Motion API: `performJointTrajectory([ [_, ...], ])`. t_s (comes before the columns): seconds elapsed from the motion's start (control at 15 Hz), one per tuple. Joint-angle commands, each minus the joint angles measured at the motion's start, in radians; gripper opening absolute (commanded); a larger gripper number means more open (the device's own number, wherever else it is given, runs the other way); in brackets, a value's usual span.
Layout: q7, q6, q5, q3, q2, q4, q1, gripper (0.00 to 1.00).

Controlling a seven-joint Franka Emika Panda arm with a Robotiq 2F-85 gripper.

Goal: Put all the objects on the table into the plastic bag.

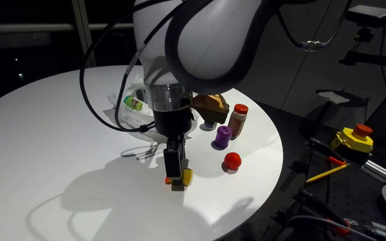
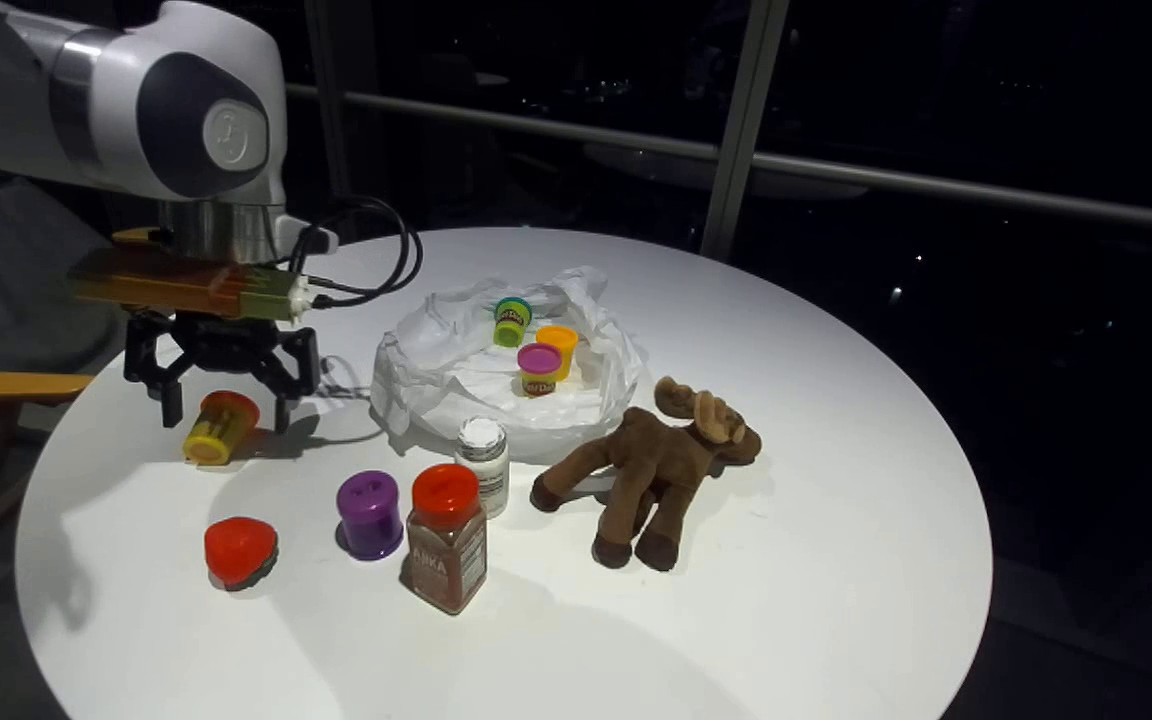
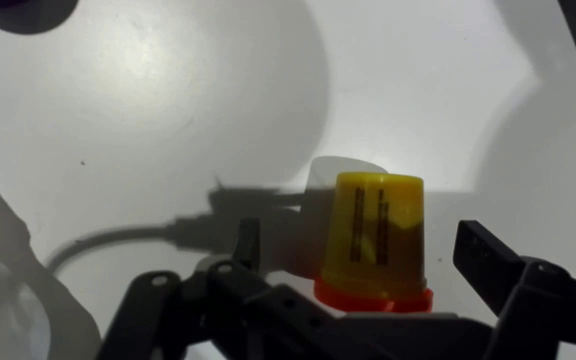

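The white and dark-grey robot arm (image 2: 121,140) reaches over the round white table (image 2: 836,520), bent so that the black two-fingered gripper (image 2: 227,410) points straight down; the gripper is released, its jaws spread wide; between them, with a gap on each side in the wrist view, a tapered yellow plastic cup with a red lid (image 3: 378,230) lies on its side on the table; the wrinkled translucent white plastic bag (image 2: 406,390) sits open on the table, holding a green can with a teal lid (image 2: 510,325), an orange-yellow plastic cup (image 2: 560,350) and a small yellow cup with a magenta lid (image 2: 539,371); outside the bag stand a purple plastic jar (image 2: 372,515), a clear squared bottle with a red cap and brown contents (image 2: 448,550), and a white bottle (image 2: 484,465) near it; a rounded red piece (image 2: 239,550) and a brown plush moose (image 2: 661,460) rest on the table.
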Motion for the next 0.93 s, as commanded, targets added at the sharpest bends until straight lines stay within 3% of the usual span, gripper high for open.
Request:
performJointTrajectory([
  [0.0, -0.029, 0.071, -0.034, -0.008, 0.012, -0.015, 0.011, 0.75],
  [0.13, -0.039, 0.093, -0.034, 0.000, 0.006, -0.023, 0.007, 0.68],
  [0.33, -0.043, 0.101, -0.005, 0.023, -0.032, -0.028, -0.007, 0.42],
  [0.47, -0.025, 0.097, -0.001, 0.026, -0.066, -0.026, -0.002, 0.29],
  [0.87, 0.022, 0.133, -0.020, -0.007, -0.194, 0.037, 0.007, 0.27],
])
